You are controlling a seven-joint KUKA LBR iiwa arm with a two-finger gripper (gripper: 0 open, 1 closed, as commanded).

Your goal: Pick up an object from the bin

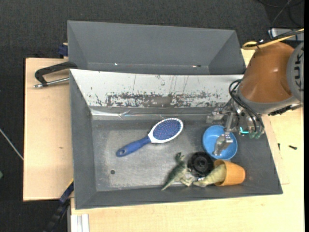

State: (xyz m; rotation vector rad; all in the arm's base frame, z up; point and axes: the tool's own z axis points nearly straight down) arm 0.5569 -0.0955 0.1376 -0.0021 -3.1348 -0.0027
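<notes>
My gripper (224, 141) hangs at the right side of the bin, its metal fingers pointing down over a round blue bowl (212, 140). One finger reaches into the bowl's right half. Nothing shows clearly between the fingers. Just in front of the bowl lie a black round knob-like part (200, 162) and an orange cup (233, 173) on its side.
A green toy dinosaur (177, 174) lies at the front of the bin beside the black part. A blue-and-white hairbrush (153, 135) rests in the middle, handle toward the left. The arm's orange cover overhangs the bin's right rim.
</notes>
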